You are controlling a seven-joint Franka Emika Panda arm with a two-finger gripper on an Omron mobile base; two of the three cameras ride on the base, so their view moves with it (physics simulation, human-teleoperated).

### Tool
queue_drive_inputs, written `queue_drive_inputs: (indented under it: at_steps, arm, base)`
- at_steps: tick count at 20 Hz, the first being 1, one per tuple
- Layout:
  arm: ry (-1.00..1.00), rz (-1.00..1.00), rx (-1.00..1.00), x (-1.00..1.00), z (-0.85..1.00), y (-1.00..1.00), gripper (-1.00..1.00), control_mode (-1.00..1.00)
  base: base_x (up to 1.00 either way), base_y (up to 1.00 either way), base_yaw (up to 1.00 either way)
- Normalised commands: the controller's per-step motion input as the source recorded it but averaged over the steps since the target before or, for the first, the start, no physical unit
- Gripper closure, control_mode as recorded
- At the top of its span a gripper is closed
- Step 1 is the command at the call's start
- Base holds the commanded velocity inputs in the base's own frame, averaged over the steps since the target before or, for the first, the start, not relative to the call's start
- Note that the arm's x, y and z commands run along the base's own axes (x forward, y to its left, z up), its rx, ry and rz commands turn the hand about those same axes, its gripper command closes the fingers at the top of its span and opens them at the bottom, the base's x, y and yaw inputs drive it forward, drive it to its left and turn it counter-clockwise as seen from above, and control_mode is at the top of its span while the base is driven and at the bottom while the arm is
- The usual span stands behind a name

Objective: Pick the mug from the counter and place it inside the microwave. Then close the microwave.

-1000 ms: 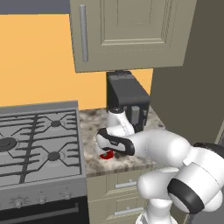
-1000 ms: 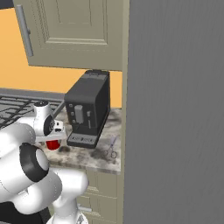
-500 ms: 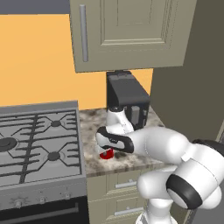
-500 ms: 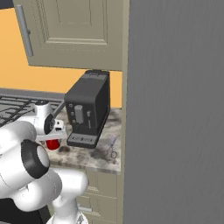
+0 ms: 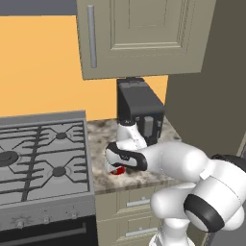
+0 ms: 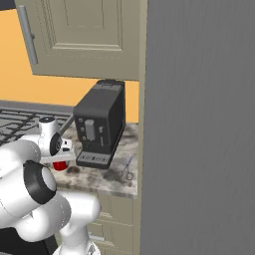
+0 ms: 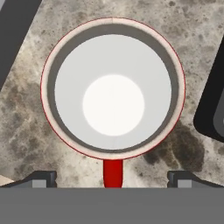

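Note:
The mug [image 7: 113, 87] is seen from straight above: red wall, white inside, its red handle [image 7: 113, 173] pointing toward the bottom of the hand view. It stands upright on the speckled counter [image 7: 26, 131]. My gripper [image 7: 113, 180] hangs directly over it, open, with one fingertip on each side of the handle and nothing between them. From the base, the mug [image 5: 118, 170] [image 6: 60, 166] peeks out red under my hand. The gripper [image 5: 115, 164] sits just above the cup on the counter [image 5: 98, 134]. The microwave is out of view.
A black coffee machine [image 5: 139, 108] [image 6: 99, 124] stands close behind and right of the mug. The grey gas stove [image 5: 38, 153] borders the counter on the left. A beige wall cabinet [image 5: 144, 38] hangs overhead. A tall grey panel [image 6: 199, 124] closes the right side.

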Motion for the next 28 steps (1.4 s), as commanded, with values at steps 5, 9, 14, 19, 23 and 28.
queue_drive_inputs:
  at_steps: [5, 9, 14, 19, 23, 28]
  arm:
    - [0.00, 0.00, 0.00, 0.00, -0.01, 0.00, -1.00, -1.00]
    - [0.00, 0.00, 0.00, 0.08, 0.00, 0.00, -1.00, -1.00]
    - [0.00, 0.00, 0.00, 0.05, 0.00, 0.00, -1.00, -1.00]
    - [0.00, 0.00, 0.00, 0.01, 0.00, 0.00, -1.00, -1.00]
    - [0.00, 0.00, 0.00, 0.00, 0.00, 0.00, -1.00, -1.00]
    - [0.00, 0.00, 0.00, 0.00, 0.00, 0.00, -1.00, -1.00]
  base:
    - [0.00, 0.00, 0.00]
    - [0.00, 0.00, 0.00]
    - [0.00, 0.00, 0.00]
    - [0.00, 0.00, 0.00]
    - [0.00, 0.00, 0.00]
    - [0.00, 0.00, 0.00]
